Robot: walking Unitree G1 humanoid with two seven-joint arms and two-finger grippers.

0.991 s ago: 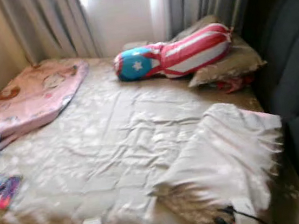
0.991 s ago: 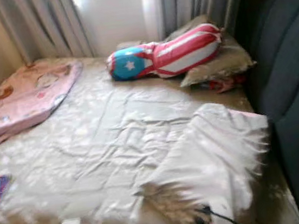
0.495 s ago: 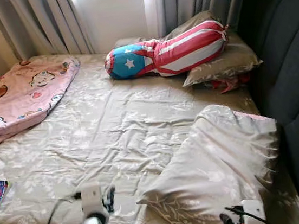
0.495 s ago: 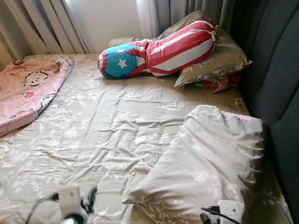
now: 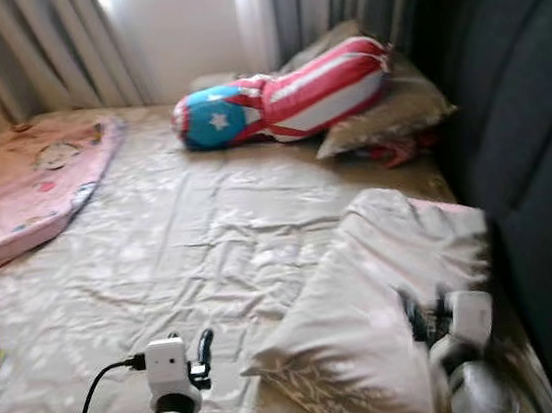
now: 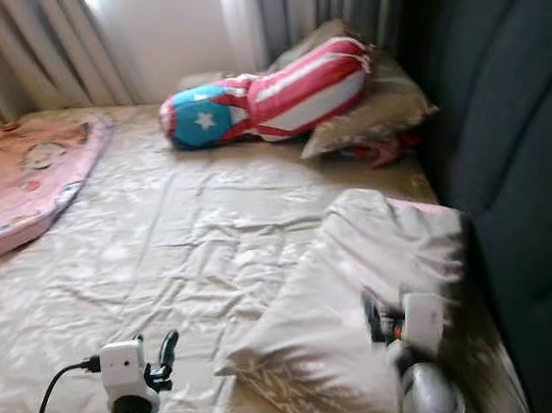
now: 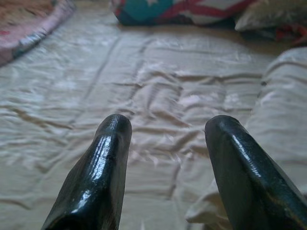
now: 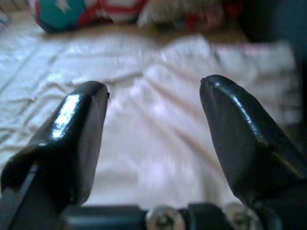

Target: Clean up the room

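Both hands over the bed (image 5: 158, 231), fingers apart.
My right hand (image 5: 422, 314) hovers above near pillow (image 5: 369, 306); my left hand (image 5: 203, 348) above sheet, empty.

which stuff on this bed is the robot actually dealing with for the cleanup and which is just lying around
Job in hand:
- grey pillow at the bed's near side, right gripper over it, open
- left gripper, open, above the sheet

Lying about:
- striped bolster
- pink blanket
- pillow by the headboard
- curtains
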